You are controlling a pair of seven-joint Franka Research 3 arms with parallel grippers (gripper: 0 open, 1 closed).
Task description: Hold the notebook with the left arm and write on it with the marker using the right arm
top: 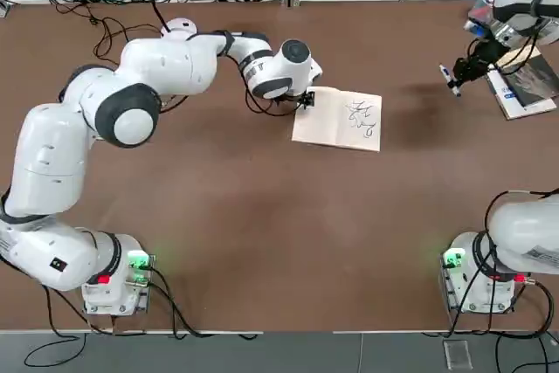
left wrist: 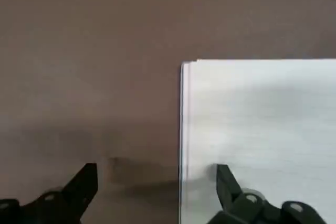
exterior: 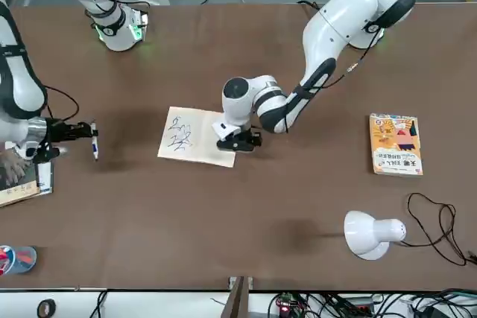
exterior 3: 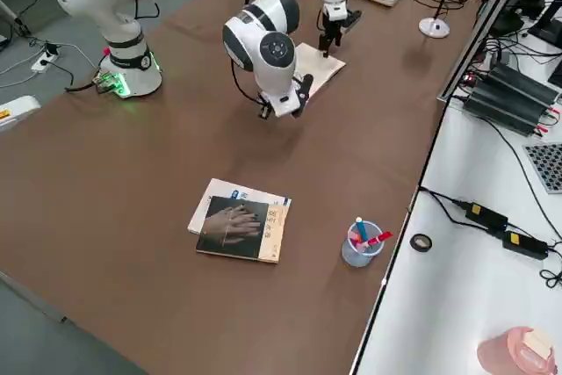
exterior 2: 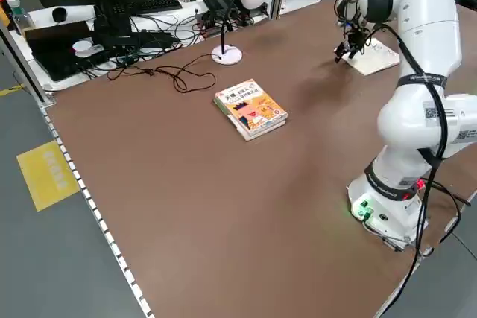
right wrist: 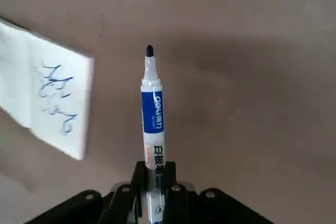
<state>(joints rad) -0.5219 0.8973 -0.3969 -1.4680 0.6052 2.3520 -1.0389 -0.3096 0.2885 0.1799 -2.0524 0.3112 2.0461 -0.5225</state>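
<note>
Marker (right wrist: 153,111), right gripper (right wrist: 155,174) pinching it, points tip-outward lengthwise; spread left gripper (left wrist: 157,177) overhangs notebook (left wrist: 262,124).

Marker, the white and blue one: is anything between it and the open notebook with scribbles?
Nothing visible stands between the white-and-blue marker and the open cream notebook; only bare brown tabletop shows there.

Left gripper (left wrist: 157,165) gapes low — right gripper (right wrist: 155,164) clamps, seemingly raised.
</note>
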